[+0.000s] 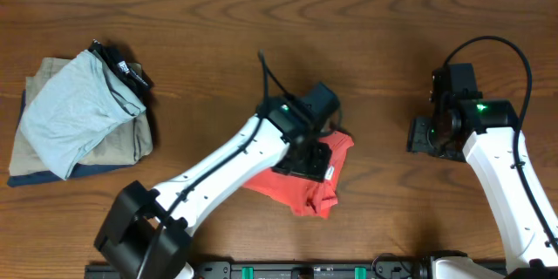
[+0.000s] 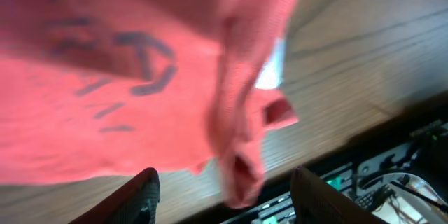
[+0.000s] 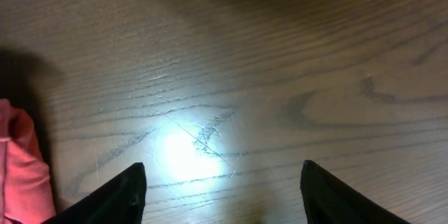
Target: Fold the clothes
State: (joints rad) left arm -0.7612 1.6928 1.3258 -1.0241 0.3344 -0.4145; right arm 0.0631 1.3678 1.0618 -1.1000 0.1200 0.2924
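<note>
The coral-red T-shirt [image 1: 296, 193] lies roughly folded near the middle of the wooden table [image 1: 218, 44], towards its front edge. It is mostly flat but bunched along its right side, with folds of cloth spilling down to the right.

The left arm reaches in diagonally from the front left corner, and its left pincer [image 2: 224, 182] sits directly over the upper part of the shirt. In the left wrist view its two dark fingers [image 2: 143, 196] stand wide apart at the bottom of the picture. A hanging fold of red cloth shows in the space between them without touching either one, so this pincer is open and grips nothing. That view is blurred. Dark lettering [image 2: 140, 59] can be made out on the fabric but not read, and a small white label [image 2: 269, 70] shows beside a fold.

The right pincer [image 3: 224, 168] is well apart from the shirt, over bare wood on the right side of the table. Its fingers are spread with only table grain between them, so it is open too and empty. A sliver of the red cloth shows at the left edge of the right wrist view.

At the far left of the table sits a stack of folded garments, a light grey garment [image 1: 70, 109] lying on top of a tan garment [image 1: 131, 144] and a navy garment [image 1: 87, 172].
</note>
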